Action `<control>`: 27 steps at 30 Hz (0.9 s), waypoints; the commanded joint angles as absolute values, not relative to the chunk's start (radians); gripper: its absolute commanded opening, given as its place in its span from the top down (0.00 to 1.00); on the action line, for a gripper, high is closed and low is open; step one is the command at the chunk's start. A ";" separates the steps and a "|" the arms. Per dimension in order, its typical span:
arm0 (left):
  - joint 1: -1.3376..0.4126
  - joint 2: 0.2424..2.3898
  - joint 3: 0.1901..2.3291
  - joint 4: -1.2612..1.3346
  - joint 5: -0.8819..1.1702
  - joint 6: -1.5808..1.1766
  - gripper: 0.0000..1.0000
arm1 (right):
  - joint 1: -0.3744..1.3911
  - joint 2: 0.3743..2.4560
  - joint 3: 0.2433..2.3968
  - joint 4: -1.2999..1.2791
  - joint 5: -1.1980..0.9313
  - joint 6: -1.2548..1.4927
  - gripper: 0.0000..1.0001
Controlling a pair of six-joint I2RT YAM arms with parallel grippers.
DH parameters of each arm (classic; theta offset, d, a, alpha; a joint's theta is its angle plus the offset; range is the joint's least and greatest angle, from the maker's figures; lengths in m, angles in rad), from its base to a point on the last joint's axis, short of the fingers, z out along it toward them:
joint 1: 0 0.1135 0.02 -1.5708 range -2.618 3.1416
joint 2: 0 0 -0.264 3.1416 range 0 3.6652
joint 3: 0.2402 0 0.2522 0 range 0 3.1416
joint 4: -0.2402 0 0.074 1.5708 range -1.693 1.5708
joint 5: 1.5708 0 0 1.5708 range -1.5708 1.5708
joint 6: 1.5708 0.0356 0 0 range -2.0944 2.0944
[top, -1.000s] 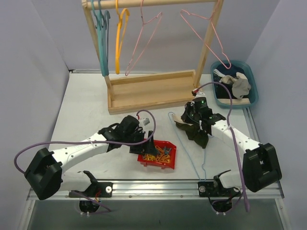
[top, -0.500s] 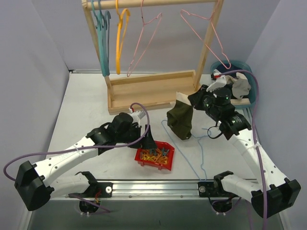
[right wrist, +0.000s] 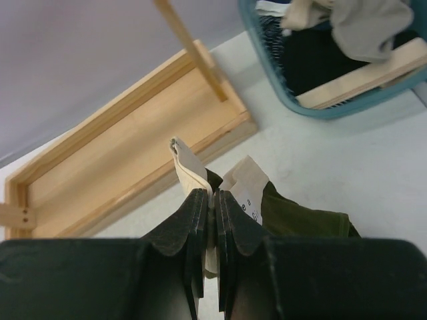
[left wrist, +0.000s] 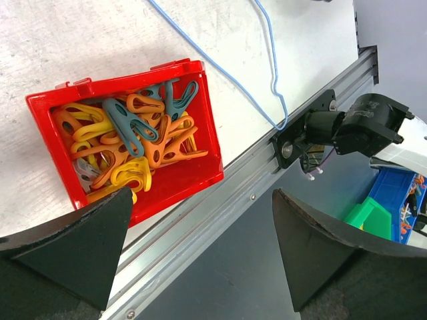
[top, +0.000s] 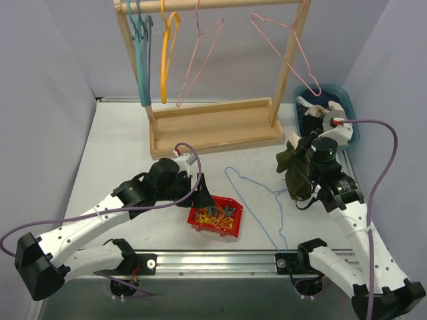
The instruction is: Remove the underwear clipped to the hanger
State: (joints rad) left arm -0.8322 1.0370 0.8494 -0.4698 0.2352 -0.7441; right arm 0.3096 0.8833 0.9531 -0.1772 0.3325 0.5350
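My right gripper (top: 295, 155) (right wrist: 213, 200) is shut on the pale waistband of the dark olive underwear (top: 293, 175) (right wrist: 300, 217). It holds it off the table, just left of the blue basket (top: 352, 127) (right wrist: 320, 110). A grey-beige underwear (top: 331, 113) (right wrist: 373, 27) and a dark one (right wrist: 320, 60) lie in the basket. The blue wire hanger (top: 263, 200) (left wrist: 267, 67) lies bare on the table. My left gripper (top: 203, 197) (left wrist: 200, 247) is open and empty by the red bin (top: 200, 219) (left wrist: 180, 180) of yellow and orange clips.
A wooden rack (top: 213, 127) stands at the back, with teal, orange and pink hangers on its bar. The metal rail (top: 220, 257) runs along the table's near edge.
My right gripper has carried the olive underwear up off the blue hanger and to the right, toward the basket. My left arm has risen a little, staying by the red bin.
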 commanded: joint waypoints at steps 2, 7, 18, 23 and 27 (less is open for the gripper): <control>-0.830 1.022 0.868 -0.480 0.213 -0.727 0.06 | 0.235 0.841 0.876 -0.109 0.540 0.594 1.00; -0.827 1.037 0.865 -0.462 0.227 -0.726 0.06 | -0.035 0.919 0.897 0.019 0.293 0.609 1.00; -0.825 1.026 0.808 -0.370 0.268 -0.747 0.06 | -0.367 1.377 1.248 0.265 -0.027 0.670 1.00; -0.822 1.057 0.815 -0.356 0.281 -0.747 0.06 | -0.383 1.595 1.503 0.313 -0.081 0.692 1.00; -0.819 1.084 0.807 -0.334 0.284 -0.742 0.06 | -0.380 1.738 1.670 0.341 -0.110 0.692 1.00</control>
State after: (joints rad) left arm -0.8268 1.0649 0.8024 -0.3962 0.2661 -0.7475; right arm -0.3790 1.6699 1.5669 0.2523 -0.0528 0.6811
